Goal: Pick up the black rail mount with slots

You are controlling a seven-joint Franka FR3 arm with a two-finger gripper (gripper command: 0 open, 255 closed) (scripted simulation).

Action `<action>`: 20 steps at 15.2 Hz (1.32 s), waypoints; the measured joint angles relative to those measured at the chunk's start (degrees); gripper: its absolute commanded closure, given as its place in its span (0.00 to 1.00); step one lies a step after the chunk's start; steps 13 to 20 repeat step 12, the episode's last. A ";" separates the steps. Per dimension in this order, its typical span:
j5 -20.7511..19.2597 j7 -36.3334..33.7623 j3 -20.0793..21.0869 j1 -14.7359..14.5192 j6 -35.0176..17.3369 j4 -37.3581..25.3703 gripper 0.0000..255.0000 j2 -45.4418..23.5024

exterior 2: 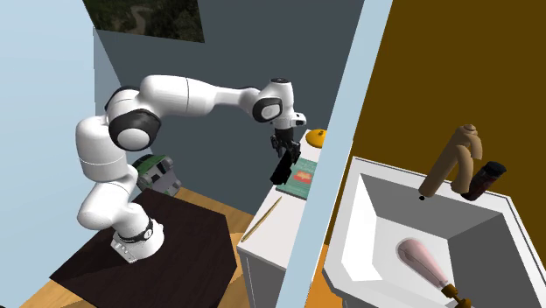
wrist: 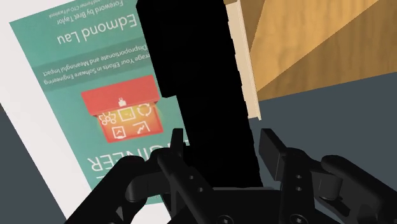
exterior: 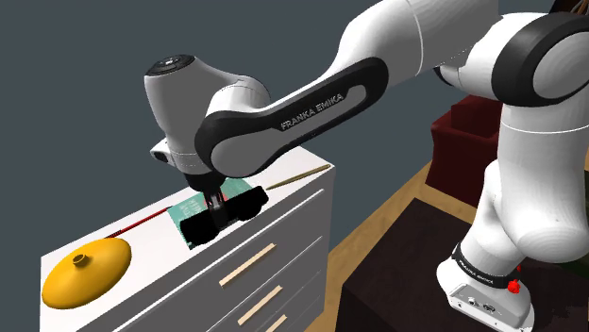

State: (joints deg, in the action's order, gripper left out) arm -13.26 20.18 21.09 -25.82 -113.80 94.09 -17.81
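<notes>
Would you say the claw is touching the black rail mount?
Cannot tell: in the wrist view the rail mount sits inside the claw, black on black.

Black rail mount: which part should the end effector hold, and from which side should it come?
Hold the black rail mount across its narrow width, near mid-length, coming from above. It is a long straight bar over the green book, so its long sides are parallel and open to the fingers. The end effector clasps it this way.
</notes>
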 measured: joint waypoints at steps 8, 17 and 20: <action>0.59 0.86 0.27 -0.26 5.75 -5.30 1.00 0.55; 0.87 1.34 0.35 -0.29 8.39 -7.64 1.00 0.92; 0.87 1.34 0.35 -0.29 8.39 -7.64 1.00 0.92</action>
